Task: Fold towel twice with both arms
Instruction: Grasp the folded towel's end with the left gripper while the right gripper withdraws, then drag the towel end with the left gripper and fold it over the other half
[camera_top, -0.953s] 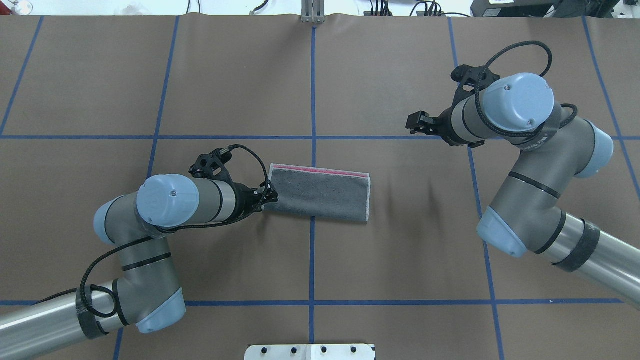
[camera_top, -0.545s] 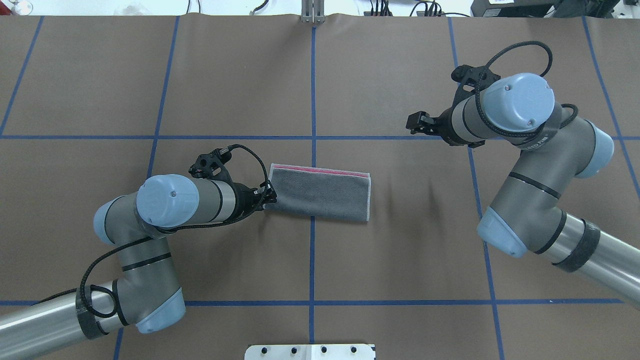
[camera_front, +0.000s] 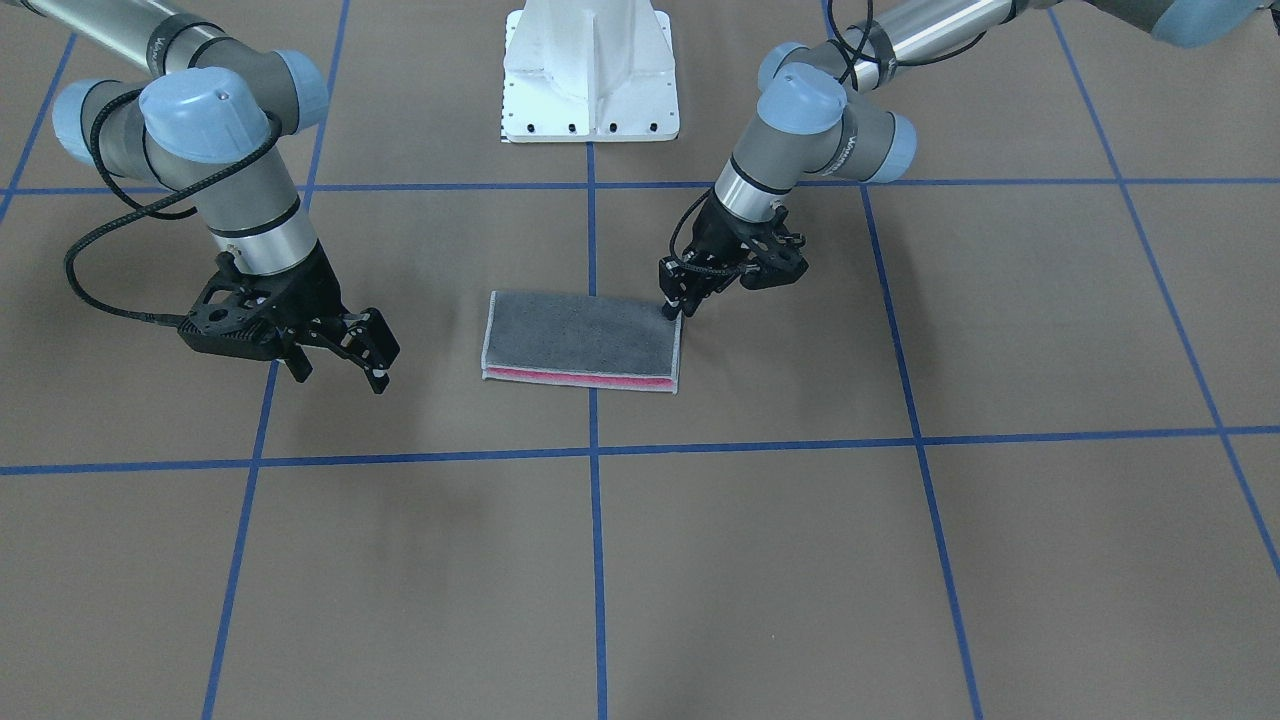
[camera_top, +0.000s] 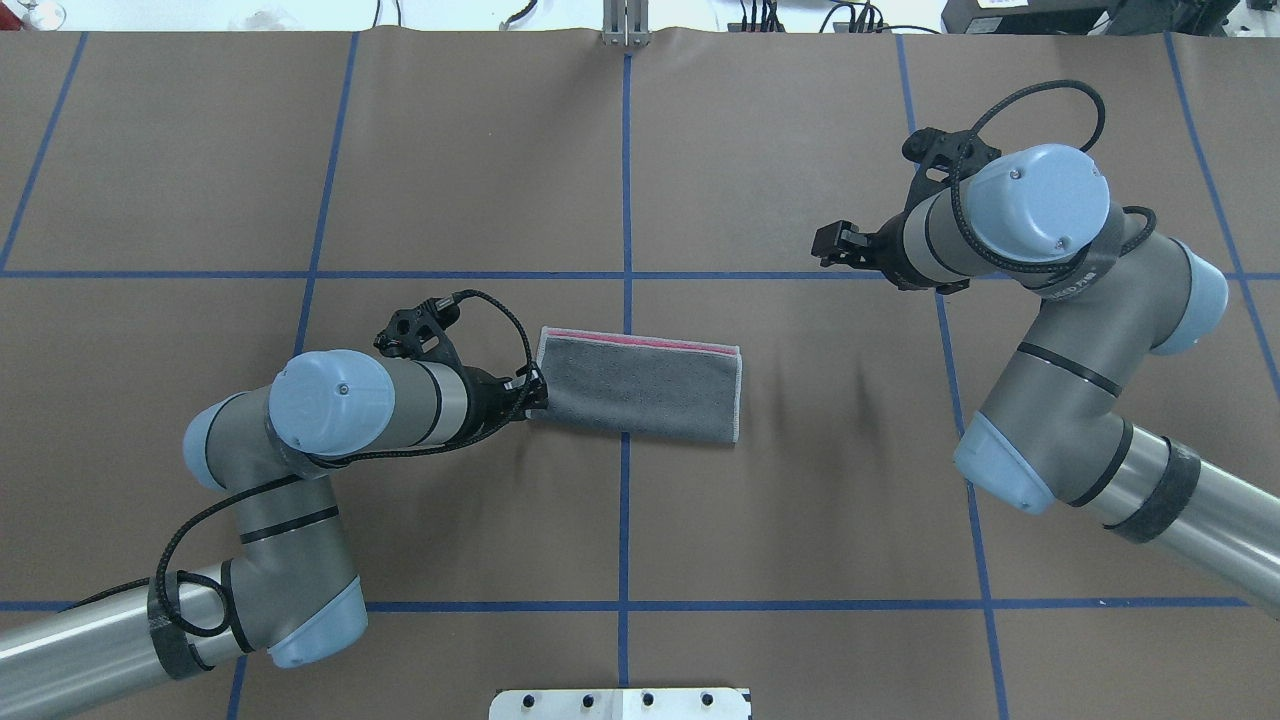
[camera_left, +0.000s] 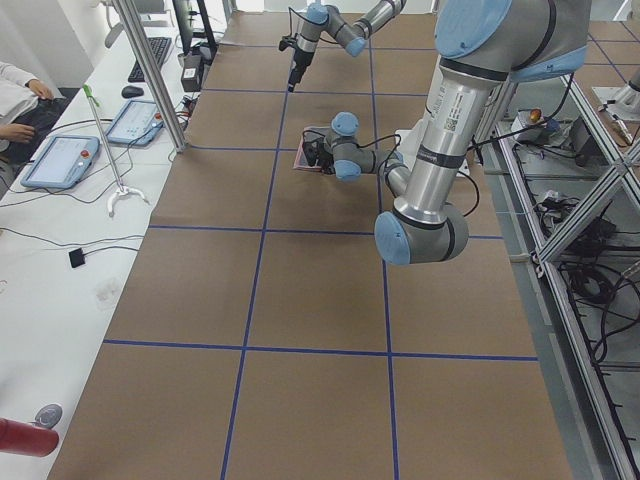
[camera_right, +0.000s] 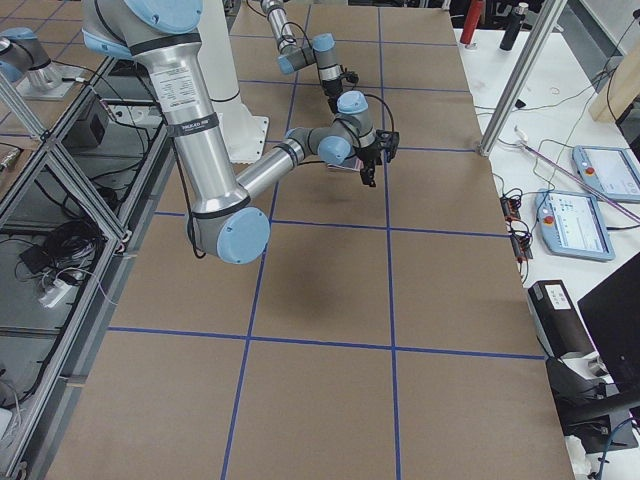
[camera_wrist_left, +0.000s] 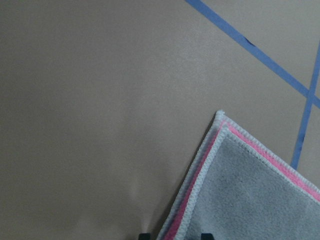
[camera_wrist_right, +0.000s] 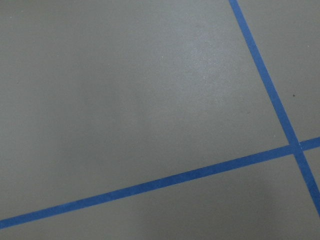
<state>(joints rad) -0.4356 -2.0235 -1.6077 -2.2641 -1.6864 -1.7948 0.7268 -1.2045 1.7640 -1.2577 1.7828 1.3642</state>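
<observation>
While flat, towel (camera_top: 640, 390) astride blue line (camera_top: 625, 150)

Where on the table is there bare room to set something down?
Bare patches: between the towel and the right gripper; the strip from the towel back to the white base; the far side beyond the towel. Crowded only at the towel's left end, where the left gripper sits.

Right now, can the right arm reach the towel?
Probably yes. The right end effector hangs open off one short end of the towel, with only table between them. The left end effector sits at the opposite end, out of its way.
</observation>
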